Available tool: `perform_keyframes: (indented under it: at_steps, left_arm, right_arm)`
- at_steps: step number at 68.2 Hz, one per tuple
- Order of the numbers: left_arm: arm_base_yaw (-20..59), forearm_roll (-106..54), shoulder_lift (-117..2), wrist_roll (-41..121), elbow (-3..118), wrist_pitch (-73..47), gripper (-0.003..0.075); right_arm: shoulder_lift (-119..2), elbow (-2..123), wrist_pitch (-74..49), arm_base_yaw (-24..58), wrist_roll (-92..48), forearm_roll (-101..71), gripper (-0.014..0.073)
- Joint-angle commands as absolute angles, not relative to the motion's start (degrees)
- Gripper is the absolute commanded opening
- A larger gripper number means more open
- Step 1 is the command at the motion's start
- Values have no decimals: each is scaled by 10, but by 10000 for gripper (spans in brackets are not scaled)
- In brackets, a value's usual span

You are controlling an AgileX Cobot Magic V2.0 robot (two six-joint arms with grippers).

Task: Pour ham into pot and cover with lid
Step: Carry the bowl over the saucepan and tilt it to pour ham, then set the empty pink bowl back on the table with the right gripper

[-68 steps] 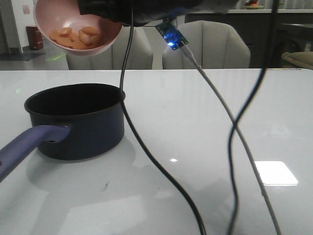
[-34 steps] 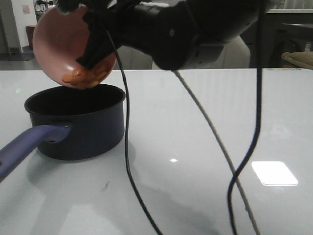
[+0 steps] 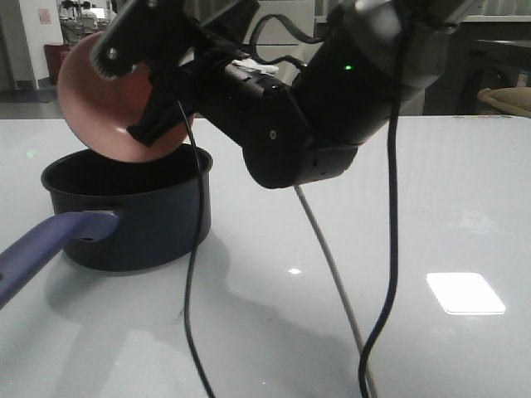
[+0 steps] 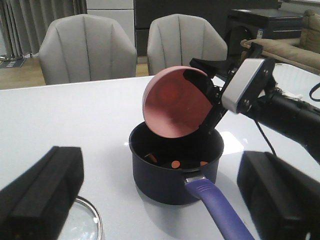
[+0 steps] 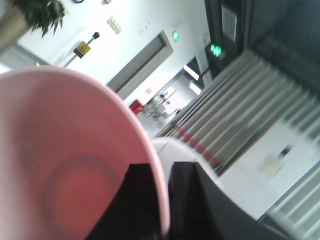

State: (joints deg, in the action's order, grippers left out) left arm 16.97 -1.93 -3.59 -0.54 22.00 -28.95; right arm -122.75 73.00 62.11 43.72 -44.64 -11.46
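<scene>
Right tool (image 4: 212,102) clamped on rim of pink bowl (image 3: 112,104), tipped steeply over pot (image 3: 124,207). Ham (image 4: 175,164) pieces lie inside pot. Lid (image 4: 82,225) on surface just beside left tool (image 4: 160,200), which hangs released. Risk: bowl rim knocks pot wall on withdrawal, shifting pot.
</scene>
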Motion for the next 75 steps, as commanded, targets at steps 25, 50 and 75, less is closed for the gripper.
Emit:
perform_keyframes:
  at_steps: [25,50,75]
  left_arm:
    - [175,-22,-42,-6,235,-244,658]
    - [175,-22,-42,-6,235,-244,658]
    - [175,-22,-42,-6,235,-244,658]
  right_arm:
    - [-1046,752,218,418,-193,-301,134]
    - [-950,752,-107,280,-196,-275,134]
    - [-948,700,-291,141,-81,-199,134]
